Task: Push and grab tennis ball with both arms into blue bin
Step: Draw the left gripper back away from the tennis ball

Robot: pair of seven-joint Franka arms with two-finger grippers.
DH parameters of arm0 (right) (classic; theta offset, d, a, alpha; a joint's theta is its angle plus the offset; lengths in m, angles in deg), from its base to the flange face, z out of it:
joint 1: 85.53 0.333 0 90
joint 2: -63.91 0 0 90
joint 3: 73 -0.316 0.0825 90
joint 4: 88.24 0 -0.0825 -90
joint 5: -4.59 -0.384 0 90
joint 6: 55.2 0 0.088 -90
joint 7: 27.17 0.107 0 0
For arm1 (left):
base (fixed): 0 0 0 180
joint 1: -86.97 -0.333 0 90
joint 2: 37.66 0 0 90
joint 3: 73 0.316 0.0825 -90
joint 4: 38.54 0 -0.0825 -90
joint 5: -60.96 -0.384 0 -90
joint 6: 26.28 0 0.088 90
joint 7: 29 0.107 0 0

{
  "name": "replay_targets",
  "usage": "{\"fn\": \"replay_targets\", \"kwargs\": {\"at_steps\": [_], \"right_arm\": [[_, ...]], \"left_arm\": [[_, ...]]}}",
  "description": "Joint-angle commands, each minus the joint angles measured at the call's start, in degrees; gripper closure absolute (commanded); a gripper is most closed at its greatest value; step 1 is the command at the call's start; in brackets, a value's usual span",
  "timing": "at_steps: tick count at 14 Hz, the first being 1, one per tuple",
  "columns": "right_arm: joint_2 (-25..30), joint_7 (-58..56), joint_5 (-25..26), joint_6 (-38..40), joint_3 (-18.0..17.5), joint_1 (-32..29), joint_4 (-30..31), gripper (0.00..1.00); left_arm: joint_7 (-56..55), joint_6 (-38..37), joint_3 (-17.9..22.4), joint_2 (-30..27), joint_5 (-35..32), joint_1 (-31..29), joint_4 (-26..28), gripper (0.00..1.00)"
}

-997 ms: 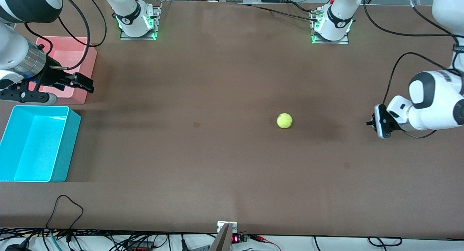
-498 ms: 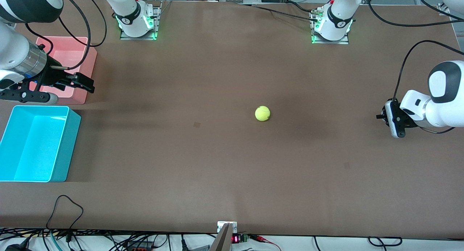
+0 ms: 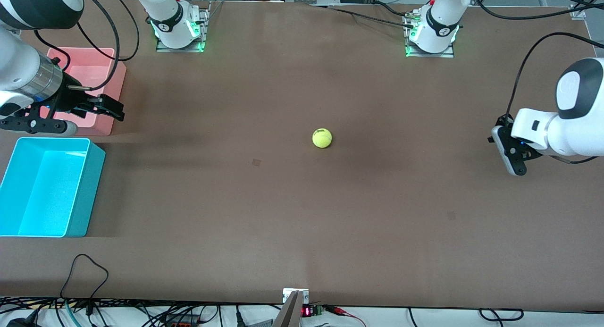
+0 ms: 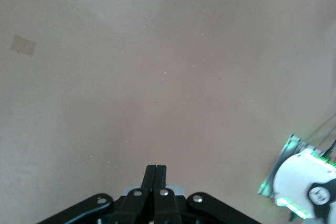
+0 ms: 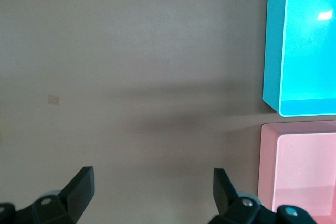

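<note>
We record one small fuzzy yellow-green tennis ball (image 3: 322, 138), rolling free on the bare brown tabletop (image 3: 292, 223) near its middle, touched by nothing. Being round, it has no long axis; a patch of dark printed lettering shows on its upper face, at the edge toward the arms' bases. Toward the right arm's end of the table we list a bright cyan rectangular plastic bin (image 3: 85, 190), open-topped and with nothing in it, its long axis running from the front camera toward the bases. Just beside it, farther from the front camera, sits a pink rectangular plastic bin (image 3: 115, 86) of like size; the two are close but apart. The right gripper (image 3: 106, 107) hangs beside the pink bin with its black fingers (image 5: 79, 187) spread wide and gripping nothing. The left gripper (image 4: 156, 174) hangs high over bare table at the left arm's end, well apart from the ball, its fingers pressed together on nothing.
</note>
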State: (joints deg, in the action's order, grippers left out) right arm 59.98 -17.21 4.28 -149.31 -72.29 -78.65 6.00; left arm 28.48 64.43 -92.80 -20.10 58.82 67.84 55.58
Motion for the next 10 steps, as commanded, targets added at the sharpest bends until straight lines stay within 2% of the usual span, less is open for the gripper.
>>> {"fn": "replay_targets", "kwargs": {"at_steps": [1, 2, 3, 4, 10], "right_arm": [[0.5, 0.1, -0.9, 0.2, -0.4, -0.1, 0.3, 0.0], [0.5, 0.1, -0.9, 0.2, -0.4, -0.1, 0.3, 0.0], [0.5, 0.1, -0.9, 0.1, -0.4, -0.1, 0.3, 0.0], [0.4, 0.1, -0.9, 0.0, -0.4, -0.1, 0.3, 0.0], [-0.4, 0.2, -1.2, -0.2, -0.4, 0.1, 0.3, 0.0]], "left_arm": [[-9.3, -4.8, 0.1, -0.5, -1.1, 1.9, -3.1, 0.9], [-13.8, -6.1, 0.1, -0.5, -1.1, 2.2, -4.1, 0.79], [-16.1, -7.4, 0.1, -0.5, -1.1, 2.3, -5.0, 0.42], [-16.9, -8.2, 0.2, -0.5, -1.1, 2.3, -5.7, 0.0], [-25.1, -10.4, 0.5, -0.9, -1.1, 2.5, -9.3, 0.0]]}}
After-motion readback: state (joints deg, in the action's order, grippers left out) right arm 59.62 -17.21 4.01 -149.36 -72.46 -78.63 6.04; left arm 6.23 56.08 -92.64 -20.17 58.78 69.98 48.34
